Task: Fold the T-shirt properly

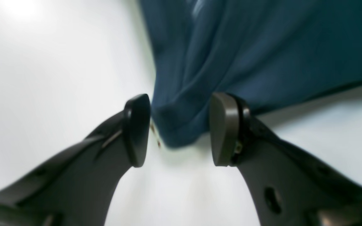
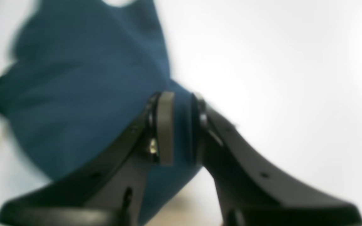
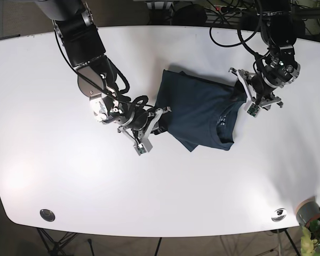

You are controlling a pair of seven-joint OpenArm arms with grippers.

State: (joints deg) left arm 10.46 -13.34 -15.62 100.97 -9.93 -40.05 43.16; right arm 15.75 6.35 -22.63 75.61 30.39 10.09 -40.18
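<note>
Closest to your left wrist camera, the left gripper (image 1: 179, 130) has its two dark fingers (image 1: 223, 133) spread apart, with a bunched corner of the dark blue T-shirt (image 1: 247, 53) held between them. In your right wrist view, the right gripper (image 2: 181, 128) is clenched on a fold of the same blue cloth, which fills the narrow space between its pads. From the base view, the T-shirt (image 3: 200, 112) lies partly folded near the middle of the white table (image 3: 53, 160), collar end toward the left gripper (image 3: 257, 92) and opposite edge at the right gripper (image 3: 151, 124). Black cables (image 3: 229, 21) trail over the table's far edge.
</note>
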